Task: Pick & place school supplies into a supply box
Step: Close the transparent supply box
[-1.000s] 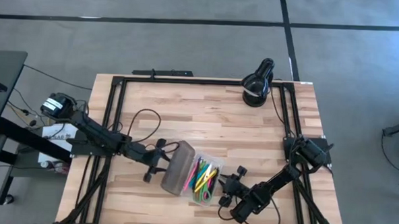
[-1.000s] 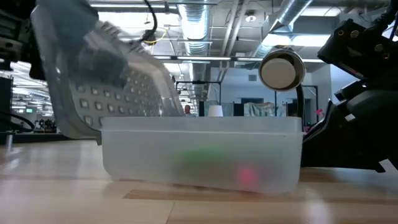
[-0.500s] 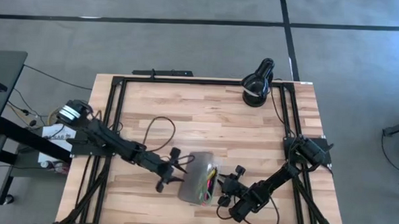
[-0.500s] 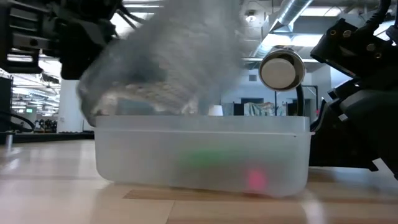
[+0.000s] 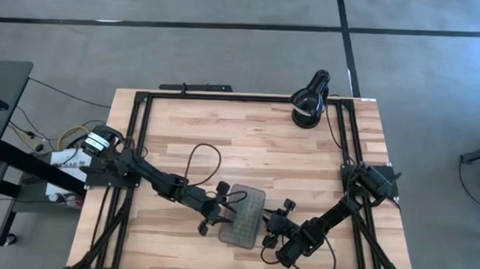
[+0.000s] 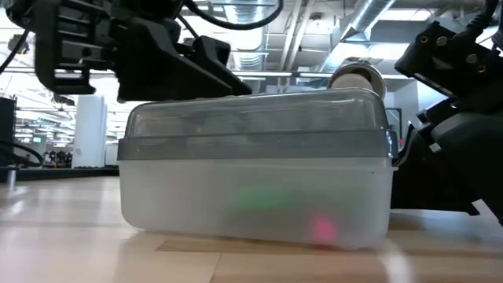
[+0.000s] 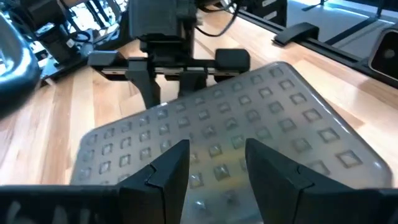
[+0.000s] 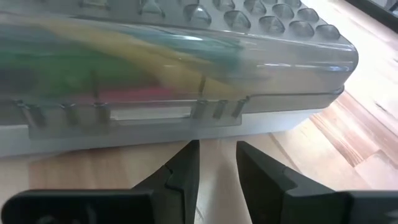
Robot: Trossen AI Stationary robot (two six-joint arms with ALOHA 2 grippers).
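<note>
The supply box (image 5: 243,216) stands near the table's near edge, its dotted grey lid (image 7: 249,118) lying flat on it. Through its clear wall I see yellow, green and pink supplies (image 8: 124,68), and green and pink blurs in the low view (image 6: 259,196). My left gripper (image 5: 219,215) is over the lid's left part, fingers open. My right gripper (image 5: 271,225) sits low at the box's right long wall (image 8: 186,124), fingers a little apart. My left gripper (image 7: 217,168) lays its two spread fingers (image 7: 168,168) on the lid's top near its left edge, coming from the table's left and slanting down. The lid lies level on the box. My right gripper (image 8: 217,165) slants down toward the foot of the box's right wall; whether its tips touch it, I cannot tell.
A black round lamp (image 5: 311,97) stands at the table's far right corner and shows behind the box in the low view (image 6: 355,79). A black frame (image 5: 225,97) runs along the table's edges. Bare wood (image 5: 240,143) lies between the box and the far edge.
My left gripper has moved toward the table's right and pushed the lid over. The lid stood open on the box's left side, swung across the top and now lies shut on the box. The box's body and my right gripper have stayed in place.
</note>
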